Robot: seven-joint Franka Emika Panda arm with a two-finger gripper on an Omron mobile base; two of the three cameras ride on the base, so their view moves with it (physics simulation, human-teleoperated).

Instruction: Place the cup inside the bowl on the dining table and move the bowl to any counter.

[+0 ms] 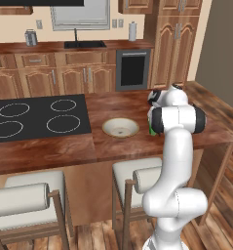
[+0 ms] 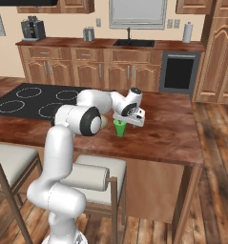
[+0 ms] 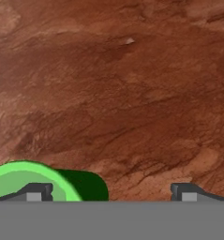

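Cup: the green cup (image 2: 119, 127) stands upright on the dining table (image 2: 168, 128), near the front edge, just under the gripper (image 2: 129, 119). In the left base view a sliver of the cup (image 1: 152, 130) shows beside the arm, which hides most of it.

Cup against the fingers: in the hand view the cup's open rim (image 3: 26, 179) sits at the lower left, right at one fingertip (image 3: 34, 191), which overlaps the rim. The other fingertip (image 3: 188, 191) stands well off to the right over bare wood. The cup is off to one side of the gap, not centred between the fingers, and most of the gap has only table top under it.

Fingers: spread wide apart and holding nothing. Whether the near fingertip actually touches the cup rim I cannot tell.

Gripper: points down at the table, hovering low above the cup in the right base view.

Bowl: the beige bowl (image 1: 120, 128) sits on the dining table between the cooktop (image 1: 37, 117) and the cup, near the cup but apart from it. It has nothing in it.

Counter: the counter (image 1: 54, 48) runs along the back wall, well apart from the table, with a sink (image 1: 85, 44) set in it.
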